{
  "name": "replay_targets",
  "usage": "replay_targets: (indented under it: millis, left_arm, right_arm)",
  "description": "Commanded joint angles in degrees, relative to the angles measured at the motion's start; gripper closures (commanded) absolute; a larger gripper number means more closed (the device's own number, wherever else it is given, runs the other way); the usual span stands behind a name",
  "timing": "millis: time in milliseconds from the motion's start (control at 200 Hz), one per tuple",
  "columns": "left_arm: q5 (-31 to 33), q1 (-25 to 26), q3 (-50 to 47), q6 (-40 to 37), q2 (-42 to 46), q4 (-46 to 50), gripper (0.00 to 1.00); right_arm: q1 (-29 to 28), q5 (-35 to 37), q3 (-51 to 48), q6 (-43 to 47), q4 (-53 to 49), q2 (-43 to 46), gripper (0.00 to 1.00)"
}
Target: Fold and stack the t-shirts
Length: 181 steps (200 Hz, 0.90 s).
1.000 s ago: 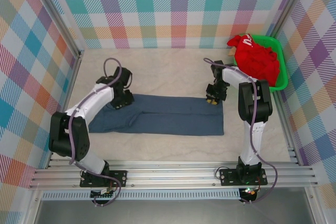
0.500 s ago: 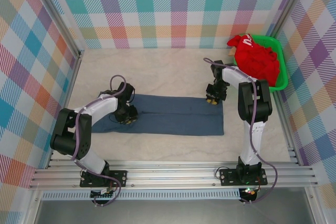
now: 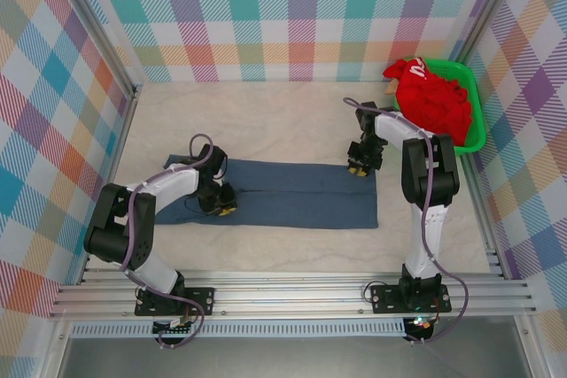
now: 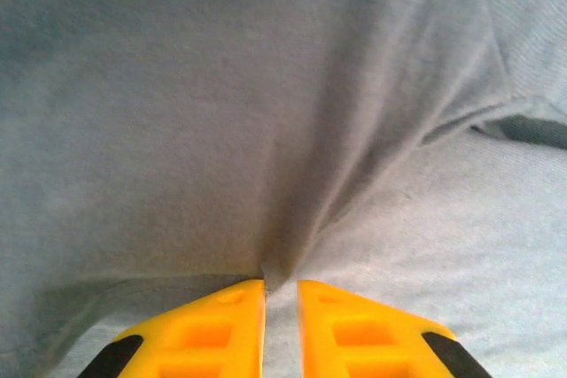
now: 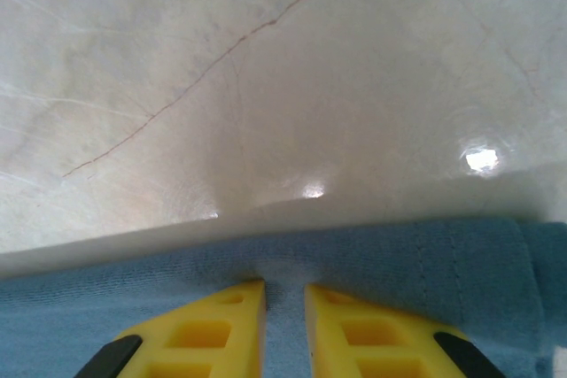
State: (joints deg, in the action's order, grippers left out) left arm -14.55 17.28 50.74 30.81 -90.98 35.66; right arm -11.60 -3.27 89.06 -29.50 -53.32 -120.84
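Observation:
The slate-blue t-shirt (image 3: 292,194) lies as a long folded strip across the middle of the table. My left gripper (image 3: 223,204) is low over its left part, jaws slightly open over a ridge of the blue cloth (image 4: 292,245), which pulls up in a crease between the yellow fingers (image 4: 221,325). My right gripper (image 3: 359,168) sits at the shirt's far right corner, slightly open over the hem (image 5: 283,294). The red t-shirt (image 3: 434,99) is heaped in the green basket at the back right.
The green plastic basket (image 3: 477,135) stands against the right wall. Plaid walls close in the table on three sides. Pale table surface (image 3: 266,121) stretches behind the blue shirt, and a metal rail (image 3: 283,294) runs along the near edge.
My left gripper has pulled the shirt's left end to the right and toward the near side, folding cloth over itself. The right gripper has stayed put at the far right corner.

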Motion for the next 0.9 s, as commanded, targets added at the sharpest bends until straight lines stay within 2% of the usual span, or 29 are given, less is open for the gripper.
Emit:
replay_targets:
  millis: [0,70,180,340,430,535,705,840,900]
  left_arm:
    - [-1.7,0.7,3.9,2.0,3.9,2.6,0.81]
    - [2.6,0.7,7.2,5.4,6.2,7.2,0.77]
    - [9.7,-0.9,10.7,16.8,5.8,15.7,0.78]
    - [8.6,-2.5,8.5,30.6,1.7,10.2,0.8]
    - [9.7,-3.4,9.5,34.8,-2.1,10.3,0.84]
    - [11.5,-5.6,10.5,35.3,-5.8,9.9,0.84]
    - [12.8,-10.8,15.9,31.5,-14.7,10.5,0.84]
    - [14.0,-12.8,27.7,26.1,-24.4,12.4,0.84]
    - [13.5,-12.9,36.5,23.0,-29.7,12.8,0.84]
  right_arm:
    - [0.1,0.8,1.0,0.3,0.0,-0.4,0.79]
    - [0.0,1.4,1.5,0.5,-0.5,0.8,0.78]
    - [0.0,1.9,1.6,0.6,-0.4,3.3,0.75]
    - [-0.1,0.8,1.6,0.9,-0.3,2.7,0.75]
    - [-0.1,0.8,1.6,0.7,-1.0,1.2,0.75]
    - [-0.1,0.6,2.2,0.0,-2.9,-0.8,0.78]
    - [-0.9,0.7,1.2,-4.1,-6.4,-1.7,0.79]
    - [-3.2,-0.5,-2.5,-7.8,-7.2,0.2,0.77]
    - [-4.7,-2.0,-4.9,-9.1,-6.9,1.3,0.77]
